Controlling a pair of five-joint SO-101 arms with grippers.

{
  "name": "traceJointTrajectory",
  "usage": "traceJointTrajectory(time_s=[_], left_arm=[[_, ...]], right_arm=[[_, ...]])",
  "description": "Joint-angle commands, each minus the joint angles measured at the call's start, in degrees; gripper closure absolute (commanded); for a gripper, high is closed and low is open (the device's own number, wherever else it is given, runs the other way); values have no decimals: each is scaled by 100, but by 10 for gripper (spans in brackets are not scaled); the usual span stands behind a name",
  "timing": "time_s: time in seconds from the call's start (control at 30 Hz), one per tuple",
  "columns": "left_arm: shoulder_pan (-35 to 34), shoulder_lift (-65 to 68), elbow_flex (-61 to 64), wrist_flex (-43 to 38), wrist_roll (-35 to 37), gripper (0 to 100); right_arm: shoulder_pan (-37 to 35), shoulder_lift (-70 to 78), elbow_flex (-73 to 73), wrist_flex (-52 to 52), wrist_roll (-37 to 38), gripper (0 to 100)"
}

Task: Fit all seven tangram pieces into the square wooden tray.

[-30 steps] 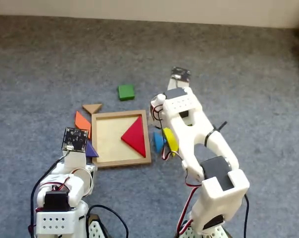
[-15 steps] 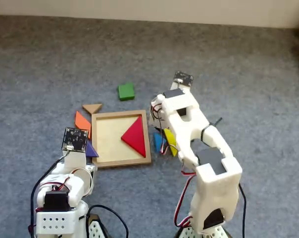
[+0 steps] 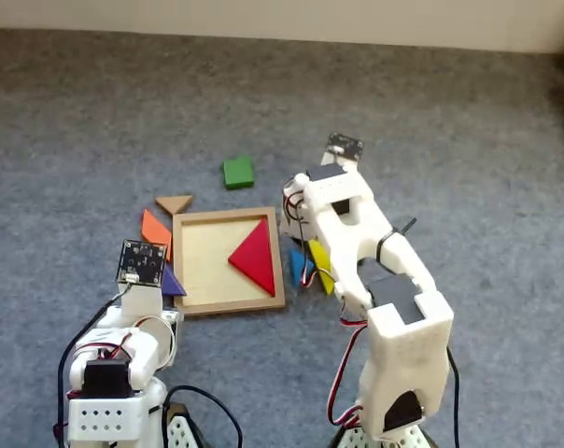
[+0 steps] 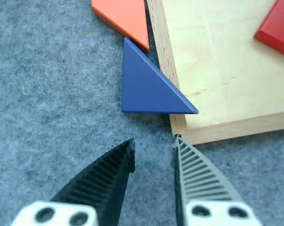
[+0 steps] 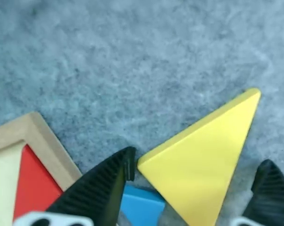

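Though half-hidden overhead, yellow triangle (image 5: 203, 155), gripper (image 5: 197, 165) seemingly astride

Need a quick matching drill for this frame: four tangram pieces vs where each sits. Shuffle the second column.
1 red triangle
2 dark blue triangle
3 yellow triangle
4 green square

A straddled by the open right gripper
B on the carpet, apart from the tray
C inside the tray
D against the tray's rim, by the left gripper

Pairs: 1-C, 2-D, 3-A, 4-B
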State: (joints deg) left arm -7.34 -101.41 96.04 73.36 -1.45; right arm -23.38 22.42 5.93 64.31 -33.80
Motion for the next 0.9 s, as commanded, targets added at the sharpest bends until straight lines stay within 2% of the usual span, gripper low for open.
traceJointTrajectory(time_s=[0.0,0.13,0.43,0.6,0.87], left_arm=[[75,-312,119,26,-26,860],[75,-312,119,26,-26,860],[75,-312,119,26,-26,860],[75,-312,119,26,-26,860],[75,-312,119,26,-26,860]], right_arm=[[75,-48,-391,119,-62,702],[75,-84,-365,163,-62,757],[110,-567,-347,356,18,808],[66,-927,-347,409,888,850],[57,-1024,-400,391,1301,865]])
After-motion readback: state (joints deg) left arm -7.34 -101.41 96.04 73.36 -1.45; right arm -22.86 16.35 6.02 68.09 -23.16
